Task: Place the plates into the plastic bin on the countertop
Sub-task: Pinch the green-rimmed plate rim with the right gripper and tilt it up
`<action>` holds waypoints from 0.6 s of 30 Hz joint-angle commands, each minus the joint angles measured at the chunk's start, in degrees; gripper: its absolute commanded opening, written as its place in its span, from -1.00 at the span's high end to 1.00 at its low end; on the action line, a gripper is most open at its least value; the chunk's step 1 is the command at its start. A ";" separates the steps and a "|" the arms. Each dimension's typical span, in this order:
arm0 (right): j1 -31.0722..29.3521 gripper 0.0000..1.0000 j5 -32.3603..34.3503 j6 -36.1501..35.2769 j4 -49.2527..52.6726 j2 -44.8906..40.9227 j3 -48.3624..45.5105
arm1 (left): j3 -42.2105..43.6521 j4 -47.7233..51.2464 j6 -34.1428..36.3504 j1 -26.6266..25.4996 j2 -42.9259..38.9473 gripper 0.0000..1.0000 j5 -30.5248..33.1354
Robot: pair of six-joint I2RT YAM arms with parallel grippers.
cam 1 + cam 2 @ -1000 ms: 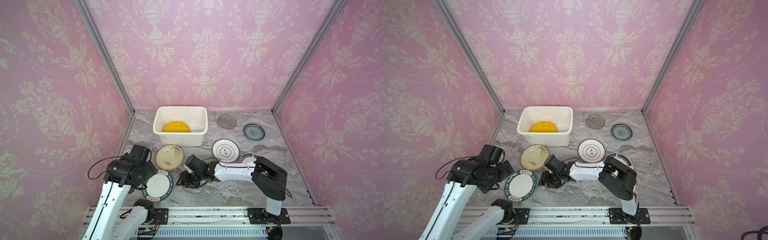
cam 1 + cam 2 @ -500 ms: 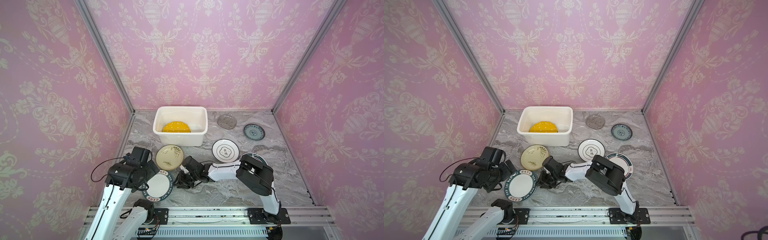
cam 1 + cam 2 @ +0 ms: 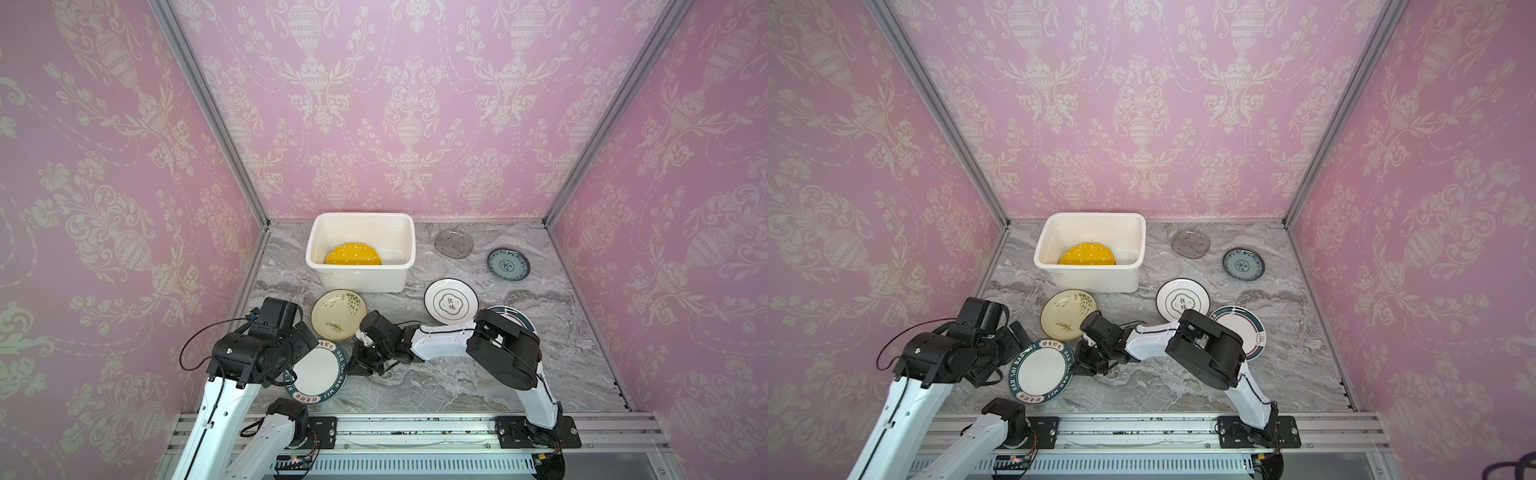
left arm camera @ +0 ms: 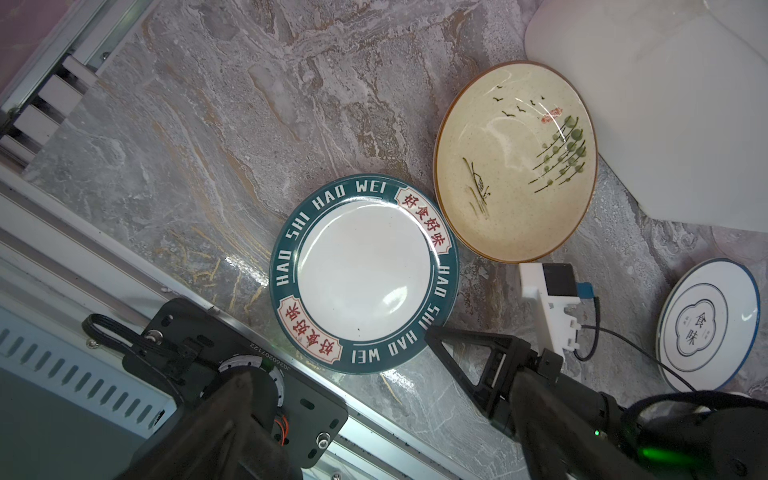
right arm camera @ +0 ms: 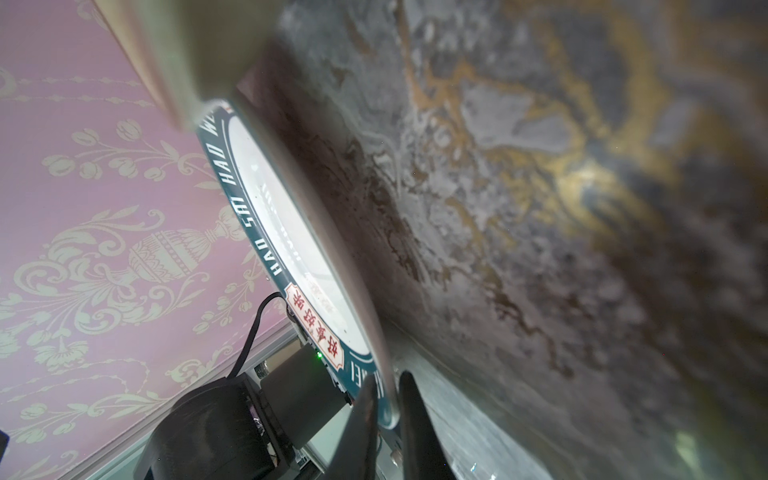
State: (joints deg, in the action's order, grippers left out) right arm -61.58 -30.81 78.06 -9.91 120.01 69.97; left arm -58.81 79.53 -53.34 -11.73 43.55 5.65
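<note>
The round white teal-rimmed ceramic plate (image 3: 318, 374) is clamped only by its thin edge in the right gripper (image 5: 387, 388) and could be dropped; the left gripper (image 3: 1008, 348) is spread.

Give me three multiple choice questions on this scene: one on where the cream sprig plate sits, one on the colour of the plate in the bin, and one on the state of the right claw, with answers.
1. Where is the cream sprig plate?
A) on the countertop, just outside the plastic bin
B) inside it
C) held up in the air

2. What colour is the plate lying in the bin?
A) blue
B) yellow with white dots
C) clear

3. The right claw is:
A) open above the bin
B) shut on nothing
C) shut on the lettered plate's rim

Answers: A, it lies flat by the bin's near wall; B, both top views show it; C, its fingers pinch the teal rim in the right wrist view.
</note>
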 commanded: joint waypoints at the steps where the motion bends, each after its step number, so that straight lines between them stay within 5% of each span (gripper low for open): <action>1: 0.19 0.83 -0.94 -0.45 1.12 1.55 1.13 | 0.36 -0.42 1.65 0.48 0.18 -0.98 -0.58; 18: 2.26 1.00 -0.47 -1.21 2.86 -3.16 -2.21 | -0.51 -0.38 2.71 0.47 0.33 -0.99 -0.39</action>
State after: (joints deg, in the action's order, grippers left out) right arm -60.71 -31.77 77.78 -9.89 119.39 68.99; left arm -58.81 78.87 -52.21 -11.73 43.64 5.65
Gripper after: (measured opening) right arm 0.065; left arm 0.993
